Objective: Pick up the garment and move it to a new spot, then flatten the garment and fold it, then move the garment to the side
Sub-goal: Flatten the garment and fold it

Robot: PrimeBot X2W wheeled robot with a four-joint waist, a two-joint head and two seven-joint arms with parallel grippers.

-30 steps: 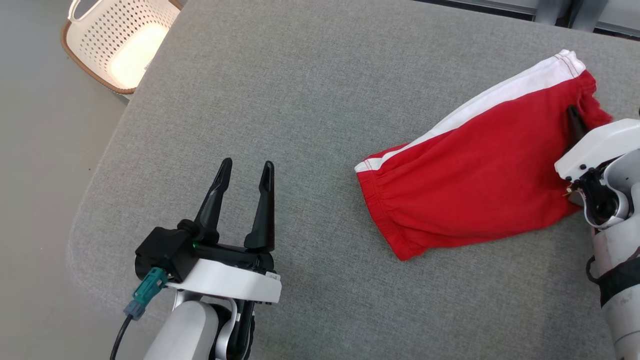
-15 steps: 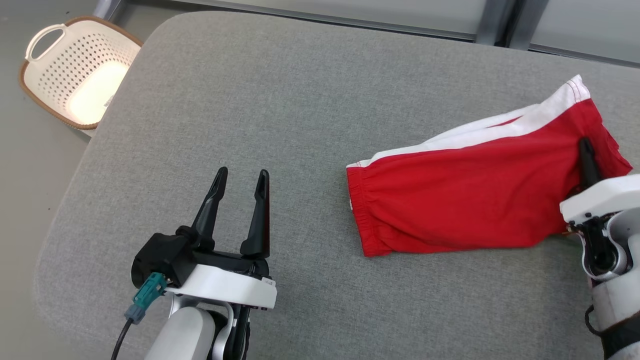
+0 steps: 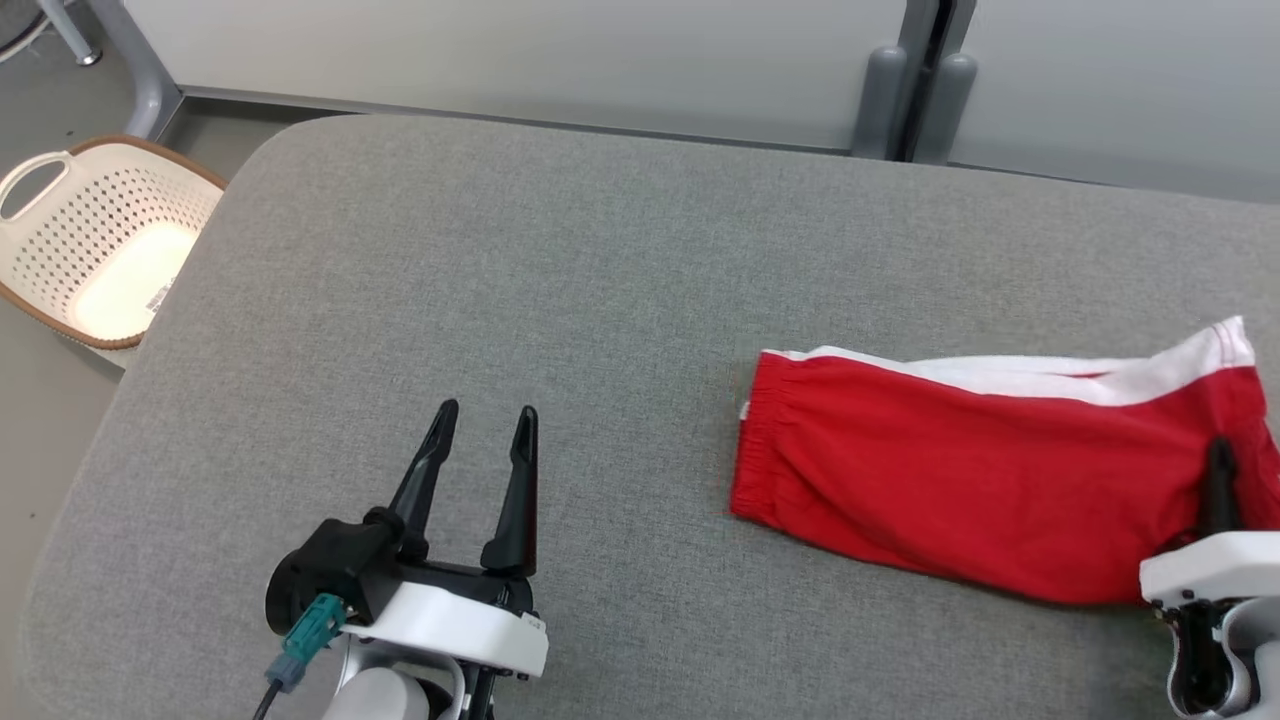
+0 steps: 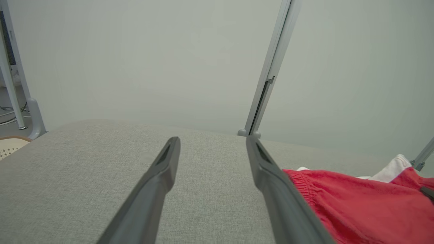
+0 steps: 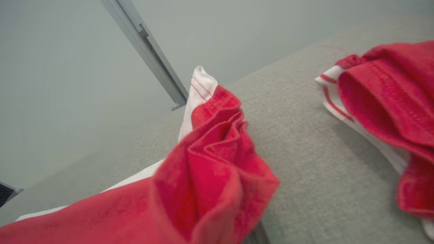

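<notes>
The garment, red shorts with a white side stripe, lies lengthwise on the right half of the grey padded table. My right gripper stands at its right end, shut on bunched red cloth near the hem. That bunch rises from the bottom of the right wrist view and hides the fingers. My left gripper hovers open over bare table, left of the waistband, holding nothing. In the left wrist view its fingers are spread, and the garment lies to their right.
A white perforated basket with a brown rim stands on the floor past the table's left edge. Grey wall panels and a post run behind the far edge. Another red and white fold lies on the table at the right.
The head camera has swung, so the whole picture has shifted. My right gripper has closed on the garment's end. The left gripper has stayed open in its place.
</notes>
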